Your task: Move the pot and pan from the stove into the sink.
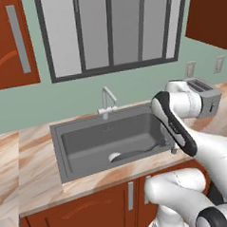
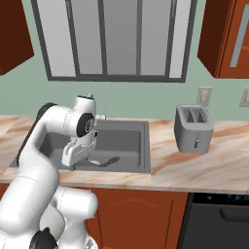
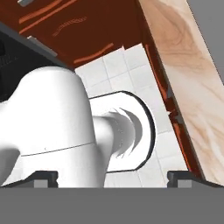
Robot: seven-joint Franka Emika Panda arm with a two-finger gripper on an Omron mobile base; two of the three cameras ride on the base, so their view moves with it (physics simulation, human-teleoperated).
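1. Left base view: the sink sits in the marbled beige table under the window, with the chrome faucet at its back rim. On the basin floor lies the pan, shallow and light, its thin handle running toward the right wall of the basin.
2. Right base view: the same pan lies low in the sink, handle pointing right, toward the toaster that stands on the table well apart from the basin.
3. The arm bends over the sink's right front part; the hand hangs near the pan's handle end in the left base view, so the pan appears already delivered.
4. Hand view: the pincer has its two dark tips wide apart at the lower edge, with nothing between them. The camera looks back at cabinet fronts and tiled floor.
5. The pot and the stove are not in these pictures, so which way the pot lies from the pincer cannot be told. Judging from the dark appliance front at the lower right of the right base view, the stove may lie to the right, past the toaster.
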